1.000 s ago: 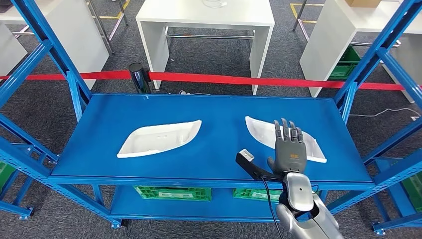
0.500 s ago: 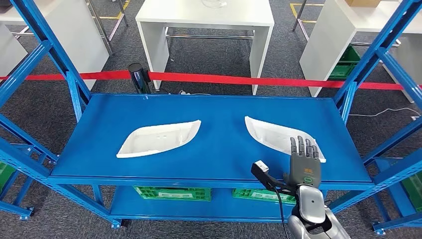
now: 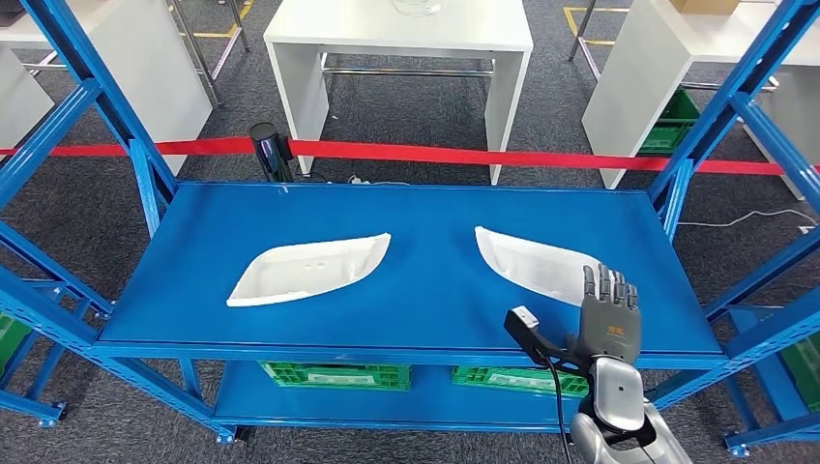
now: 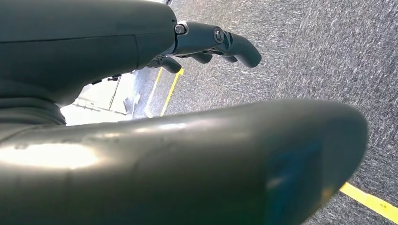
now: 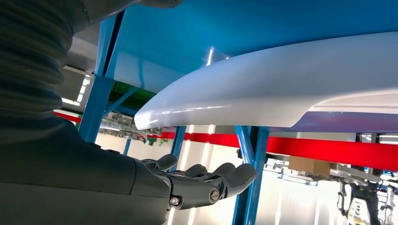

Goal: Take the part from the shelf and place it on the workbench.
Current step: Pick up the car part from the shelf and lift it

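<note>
From the head view you see the right hand (image 3: 609, 314), fingers spread and empty, at the near right edge of the shelf (image 3: 290, 208), overlapping the right white part (image 3: 532, 263); your right wrist view shows that part (image 5: 281, 89) beside the straightened fingers (image 5: 220, 180); your left wrist view shows the left hand (image 4: 206, 44) holding nothing over carpet.

Count, blue shelf (image 3: 416, 203) top deck: two white moulded parts, one toward the left edge (image 3: 309, 269), one toward the right edge (image 3: 541, 266).

Lower deck: two green crates (image 3: 334, 374) (image 3: 517, 379).

Behind the shelf: three white tables, centre (image 3: 398, 29), left (image 3: 106, 58), right (image 3: 667, 58). One red barrier tape (image 3: 464, 154).
</note>
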